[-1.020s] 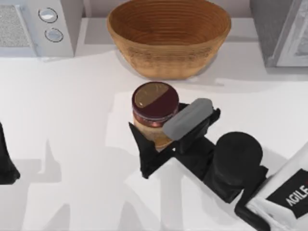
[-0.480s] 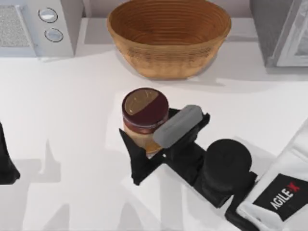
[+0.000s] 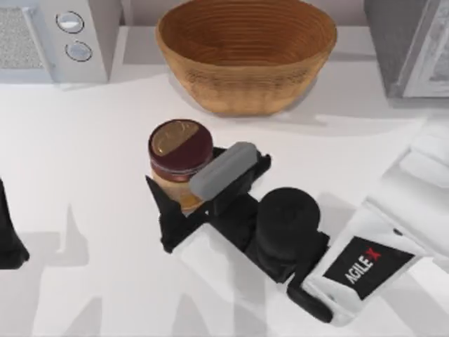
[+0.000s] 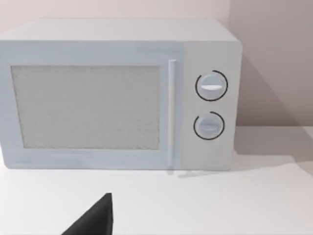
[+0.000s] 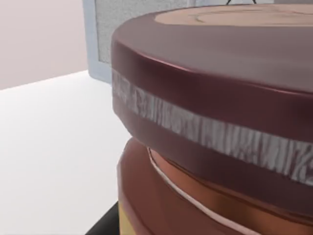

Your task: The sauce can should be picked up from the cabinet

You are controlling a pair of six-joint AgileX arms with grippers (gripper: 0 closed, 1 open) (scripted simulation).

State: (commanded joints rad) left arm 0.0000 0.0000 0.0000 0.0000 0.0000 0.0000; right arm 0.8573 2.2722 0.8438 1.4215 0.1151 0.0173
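The sauce can has a maroon rim, a brownish top and a tan label. It stands upright over the middle of the white table, in front of the basket. My right gripper is shut on its lower body, with dark fingers on either side. In the right wrist view the can looms very close. The cabinet, speckled grey with a white-framed door, stands at the back right, well apart from the can. My left arm is parked at the left edge, and one dark fingertip points toward the microwave.
A big woven brown basket sits at the back centre, close behind the can. A white microwave with two round knobs stands at the back left, and the left wrist view faces the microwave. Bare white table lies to the can's left.
My right arm has carried the sauce can leftward and slightly toward the back, still gripped. The left arm has not moved.
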